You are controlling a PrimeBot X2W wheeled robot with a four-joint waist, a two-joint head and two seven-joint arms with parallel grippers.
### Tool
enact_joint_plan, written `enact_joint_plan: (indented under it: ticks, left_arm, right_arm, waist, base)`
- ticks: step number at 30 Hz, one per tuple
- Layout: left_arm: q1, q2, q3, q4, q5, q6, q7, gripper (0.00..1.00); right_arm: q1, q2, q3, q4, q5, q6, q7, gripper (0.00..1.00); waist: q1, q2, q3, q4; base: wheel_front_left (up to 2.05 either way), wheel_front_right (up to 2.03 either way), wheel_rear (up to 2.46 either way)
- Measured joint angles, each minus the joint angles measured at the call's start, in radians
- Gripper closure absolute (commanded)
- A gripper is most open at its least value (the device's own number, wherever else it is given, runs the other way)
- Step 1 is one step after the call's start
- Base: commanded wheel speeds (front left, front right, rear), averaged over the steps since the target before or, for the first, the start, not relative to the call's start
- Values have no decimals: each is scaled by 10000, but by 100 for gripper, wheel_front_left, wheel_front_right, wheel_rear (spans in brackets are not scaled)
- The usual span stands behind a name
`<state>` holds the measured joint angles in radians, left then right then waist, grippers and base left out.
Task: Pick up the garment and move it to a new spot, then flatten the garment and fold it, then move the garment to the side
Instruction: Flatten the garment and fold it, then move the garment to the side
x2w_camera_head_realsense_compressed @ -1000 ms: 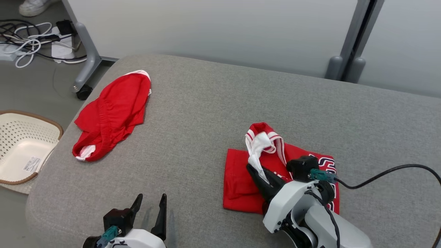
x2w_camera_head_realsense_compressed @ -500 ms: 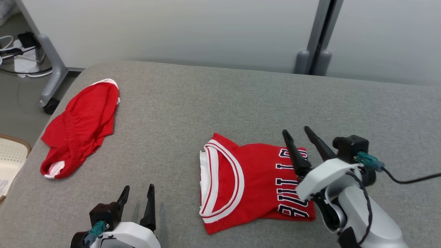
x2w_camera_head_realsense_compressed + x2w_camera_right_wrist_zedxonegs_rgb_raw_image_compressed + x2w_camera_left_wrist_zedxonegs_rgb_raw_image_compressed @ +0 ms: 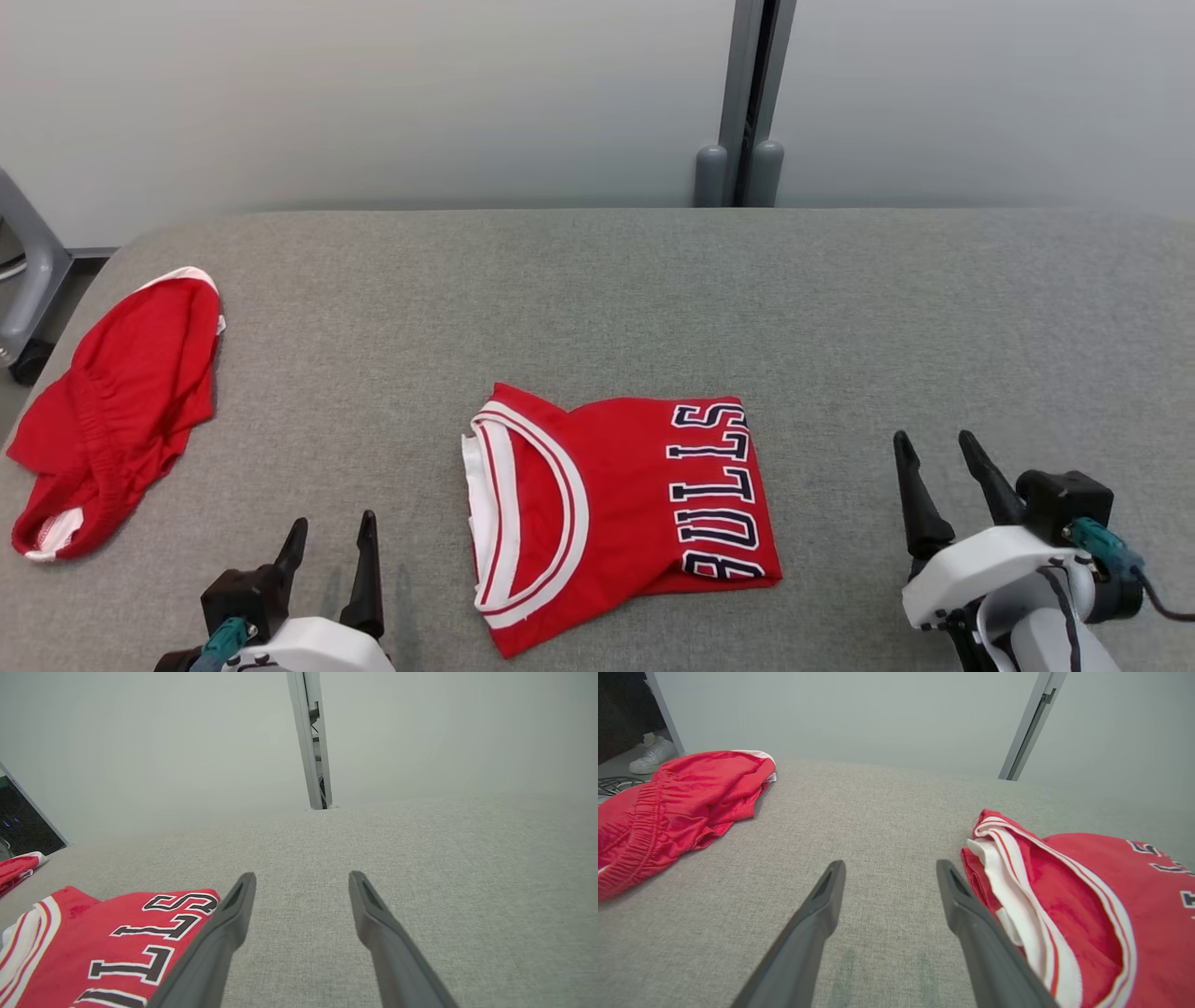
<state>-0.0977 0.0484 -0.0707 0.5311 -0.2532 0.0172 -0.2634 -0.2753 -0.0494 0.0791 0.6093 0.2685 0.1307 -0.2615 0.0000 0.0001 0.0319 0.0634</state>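
A red jersey (image 3: 621, 509) with white trim and dark BULLS lettering lies folded flat on the grey padded table (image 3: 653, 299), near its front middle. It also shows at the right of the left wrist view (image 3: 1069, 905) and at the lower left of the right wrist view (image 3: 107, 947). My left gripper (image 3: 331, 532) stands open at the lower left, a short way left of the jersey, with nothing between its fingers. My right gripper (image 3: 934, 448) stands open to the right of the jersey, clear of it and empty.
A crumpled pair of red shorts (image 3: 112, 411) lies at the table's left edge, seen too in the left wrist view (image 3: 677, 807). A grey post (image 3: 742, 103) stands behind the table against a pale wall. A grey frame leg (image 3: 28, 271) rises at far left.
My right gripper has opened and let go of the jersey, which now lies folded flat, and has drawn back to the right. The head camera has swung right.
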Motion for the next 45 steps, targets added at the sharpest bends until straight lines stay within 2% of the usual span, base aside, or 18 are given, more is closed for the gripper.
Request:
enact_joint_plan:
  ticks: [8, 19, 27, 31, 37, 45]
  left_arm:
    - [418, 2, 355, -19, 255, -173, 0, 0]
    - [1007, 0, 606, -12, 326, -190, 0, 0]
    - [1038, 2, 619, -128, 328, -188, 0, 0]
    - [1037, 2, 462, -174, 194, -165, 0, 0]
    - [755, 0, -36, -182, -10, -163, 0, 0]
    - [152, 2, -552, -82, -301, -176, 0, 0]
  right_arm:
    - [762, 0, -121, -215, -623, 0, 0, 0]
    - [1290, 8, -50, -399, -548, 0, 0, 0]
    - [1339, 10, 125, -439, -485, 0, 0, 0]
    - [1205, 12, 840, -374, -456, 0, 0, 0]
    - [210, 23, 2092, 207, 393, 0, -2, 0]
    - [-1536, 13, 3133, 1919, 1682, 0, -2, 0]
  waist:
    - [0, 0, -280, -382]
    - [1, 0, -802, -707]
    - [1, 0, -756, -649]
    - [1, 0, -549, -568]
    - [0, 0, -36, -285]
    - [0, 0, 779, 549]
  base:
    - [0, 0, 0]
    - [0, 0, 0]
    - [0, 0, 0]
    - [0, 0, 0]
    - [0, 0, 0]
    - [0, 0, 0]
